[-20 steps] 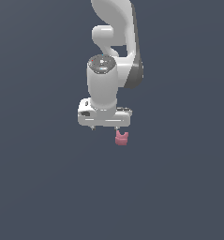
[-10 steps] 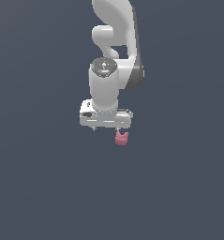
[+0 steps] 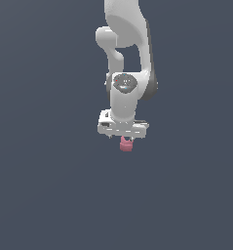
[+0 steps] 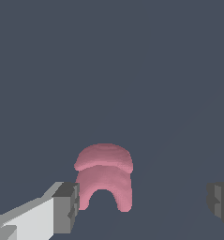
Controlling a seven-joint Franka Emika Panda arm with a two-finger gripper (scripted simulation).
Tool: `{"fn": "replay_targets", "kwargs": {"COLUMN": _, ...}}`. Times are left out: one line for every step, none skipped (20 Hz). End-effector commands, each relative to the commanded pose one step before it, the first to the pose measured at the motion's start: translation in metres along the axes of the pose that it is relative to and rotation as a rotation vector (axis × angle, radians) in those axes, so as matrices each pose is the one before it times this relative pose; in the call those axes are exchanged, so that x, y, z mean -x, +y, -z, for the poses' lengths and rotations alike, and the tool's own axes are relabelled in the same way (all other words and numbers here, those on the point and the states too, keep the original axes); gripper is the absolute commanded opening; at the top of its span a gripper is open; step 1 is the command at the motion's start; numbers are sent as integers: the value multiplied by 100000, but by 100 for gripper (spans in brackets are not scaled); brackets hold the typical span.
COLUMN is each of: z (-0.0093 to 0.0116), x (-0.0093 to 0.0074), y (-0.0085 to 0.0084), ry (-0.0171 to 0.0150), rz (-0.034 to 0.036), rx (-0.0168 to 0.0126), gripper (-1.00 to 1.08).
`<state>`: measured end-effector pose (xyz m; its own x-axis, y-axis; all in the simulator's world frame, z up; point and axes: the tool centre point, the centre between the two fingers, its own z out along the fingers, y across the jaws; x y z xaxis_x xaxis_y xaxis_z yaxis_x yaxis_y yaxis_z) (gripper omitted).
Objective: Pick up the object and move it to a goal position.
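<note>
The object (image 3: 126, 144) is a small pink-red blocky piece lying on the dark grey floor. In the exterior view my white gripper (image 3: 124, 137) hangs directly above it and hides its top. In the wrist view the object (image 4: 104, 173) shows a rounded cap and an arched notch. It sits between my two fingers and touches neither. It is close to one fingertip (image 4: 66, 206) and far from the other (image 4: 220, 199). My gripper (image 4: 142, 204) is open wide and holds nothing.
The floor (image 3: 49, 195) is a plain dark grey surface in all directions. The white arm (image 3: 125, 29) rises above the gripper at the top of the exterior view. No goal marker shows.
The gripper has shifted toward the exterior view's right, so it now sits more nearly centred over the object. The object has not moved.
</note>
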<state>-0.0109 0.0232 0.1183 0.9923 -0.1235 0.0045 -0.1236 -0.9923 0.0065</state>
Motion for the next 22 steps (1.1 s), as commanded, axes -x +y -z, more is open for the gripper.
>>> {"fn": "replay_targets", "kwargs": {"z": -1132, "x": 615, "y": -1161, "ry": -150, "rz": -2059, "rx": -275, "gripper": 100}}
{"fn": "replay_targets", "kwargs": {"z": -358, "x": 214, "y": -356, "ry": -64, "rz": -632, "rx": -80, "gripper": 100}}
{"fn": "replay_targets", "kwargs": {"z": -315, "x": 195, "y": -310, "ry": -58, "rz": -558, "rx": -68, "gripper": 100}}
{"fn": "replay_targets", "kwargs": {"z": -272, "x": 173, "y": -264, "ry": -51, "rz": -487, "rx": -58, "gripper": 100}}
{"fn": "replay_targets", "kwargs": {"z": -229, "x": 150, "y": -225, "ry": -43, "rz": -407, "rx": -47, "gripper": 100}}
{"fn": "replay_targets", "kwargs": {"z": -187, "x": 124, "y": -180, "ry": -36, "rz": -338, "rx": -38, "gripper": 100}}
{"fn": "replay_targets", "kwargs": {"z": -145, "x": 98, "y": -141, "ry": -28, "rz": -260, "rx": -29, "gripper": 100}}
{"fn": "replay_targets", "kwargs": {"z": -104, "x": 71, "y": -99, "ry": -20, "rz": -187, "rx": -20, "gripper": 100}}
{"fn": "replay_targets", "kwargs": {"z": -62, "x": 42, "y": -56, "ry": -13, "rz": -118, "rx": -13, "gripper": 100}}
{"fn": "replay_targets", "kwargs": {"z": -21, "x": 13, "y": -13, "ry": -5, "rz": -48, "rx": -5, "gripper": 100}}
{"fn": "replay_targets", "kwargs": {"z": 84, "x": -38, "y": 56, "ry": -77, "rz": 372, "rx": 35, "gripper": 100}}
{"fn": "replay_targets", "kwargs": {"z": -35, "x": 2, "y": -2, "ry": 0, "rz": 0, "rx": 0, "gripper": 100}}
{"fn": "replay_targets", "kwargs": {"z": -104, "x": 4, "y": -5, "ry": 0, "rz": 0, "rx": 0, "gripper": 100}}
{"fn": "replay_targets", "kwargs": {"z": -173, "x": 8, "y": -8, "ry": 0, "rz": 0, "rx": 0, "gripper": 100}}
{"fn": "replay_targets", "kwargs": {"z": -235, "x": 5, "y": 16, "ry": 10, "rz": -48, "rx": -4, "gripper": 100}}
{"fn": "replay_targets", "kwargs": {"z": -310, "x": 15, "y": -14, "ry": 0, "rz": 0, "rx": 0, "gripper": 100}}
{"fn": "replay_targets", "kwargs": {"z": -370, "x": 13, "y": 11, "ry": 10, "rz": -48, "rx": -3, "gripper": 100}}
{"fn": "replay_targets", "kwargs": {"z": -442, "x": 24, "y": -20, "ry": 0, "rz": 0, "rx": 0, "gripper": 100}}
{"fn": "replay_targets", "kwargs": {"z": -497, "x": 19, "y": 17, "ry": 14, "rz": -67, "rx": -5, "gripper": 100}}
{"fn": "replay_targets", "kwargs": {"z": -557, "x": 25, "y": 3, "ry": 10, "rz": -48, "rx": -3, "gripper": 100}}
{"fn": "replay_targets", "kwargs": {"z": -533, "x": 27, "y": -24, "ry": 0, "rz": 0, "rx": 0, "gripper": 100}}
{"fn": "replay_targets", "kwargs": {"z": -456, "x": 10, "y": 17, "ry": 14, "rz": -67, "rx": -5, "gripper": 100}}
